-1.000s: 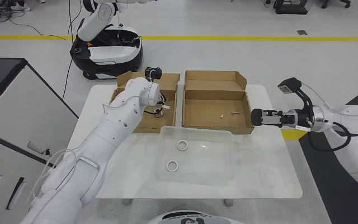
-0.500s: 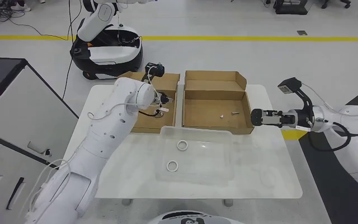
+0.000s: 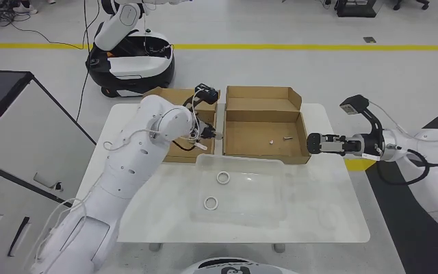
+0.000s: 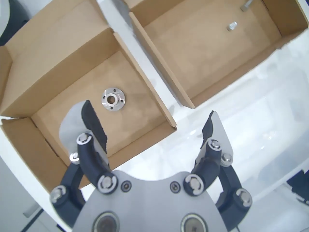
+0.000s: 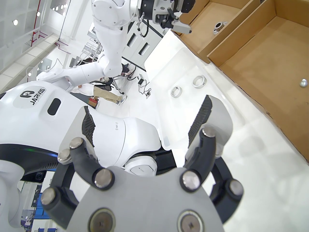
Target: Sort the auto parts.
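Observation:
Two open cardboard boxes stand side by side at the back of the white table. The left box (image 3: 164,97) holds a round metal flange (image 4: 113,98). A small metal bolt and a small metal nut lie in the right box (image 3: 250,140). In front of the boxes, a clear plastic tray (image 3: 239,159) holds two metal rings (image 3: 223,178) (image 3: 211,203). My left gripper (image 4: 149,112) hangs open and empty above the left box's near right corner. My right gripper (image 3: 311,143) stands open and empty beside the right box's right wall.
A grey cabinet (image 3: 27,137) stands left of the table. Another white robot's base (image 3: 130,65) is parked behind the boxes. Bare table surface (image 3: 321,198) lies to the right of the tray.
My left gripper has swung right, from above the middle of the left box to its near right corner. The right arm has kept still.

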`<control>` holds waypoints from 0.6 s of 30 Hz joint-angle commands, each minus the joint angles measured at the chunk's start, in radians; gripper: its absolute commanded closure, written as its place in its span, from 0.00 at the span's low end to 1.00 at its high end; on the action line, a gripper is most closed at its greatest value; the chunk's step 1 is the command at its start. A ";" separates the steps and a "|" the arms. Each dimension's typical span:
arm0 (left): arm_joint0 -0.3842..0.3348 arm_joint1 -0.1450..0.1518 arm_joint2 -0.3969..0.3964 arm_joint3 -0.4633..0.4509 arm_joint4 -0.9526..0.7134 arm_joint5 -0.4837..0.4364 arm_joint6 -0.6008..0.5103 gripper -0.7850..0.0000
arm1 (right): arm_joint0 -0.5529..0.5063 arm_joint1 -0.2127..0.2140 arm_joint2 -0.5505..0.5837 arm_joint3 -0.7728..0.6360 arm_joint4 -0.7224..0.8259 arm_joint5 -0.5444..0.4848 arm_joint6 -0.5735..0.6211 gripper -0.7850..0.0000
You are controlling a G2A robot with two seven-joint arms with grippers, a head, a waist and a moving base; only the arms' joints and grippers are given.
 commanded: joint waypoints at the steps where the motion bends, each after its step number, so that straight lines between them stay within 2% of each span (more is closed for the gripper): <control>1: 0.016 0.007 0.002 -0.050 -0.013 -0.071 -0.046 0.00 | 0.000 0.000 0.000 0.000 0.000 0.000 0.000 0.00; 6: 0.054 0.022 0.007 -0.160 -0.057 -0.197 -0.104 0.00 | 0.000 0.000 0.000 0.000 0.000 0.000 0.000 0.00; 9: 0.067 0.036 0.031 -0.204 -0.085 -0.236 -0.086 0.00 | 0.000 0.000 0.000 0.000 0.000 0.000 0.000 0.00; 18: 0.026 0.114 0.160 -0.247 -0.162 -0.299 -0.023 0.00 | 0.000 0.000 0.000 0.000 0.000 0.000 0.000 0.00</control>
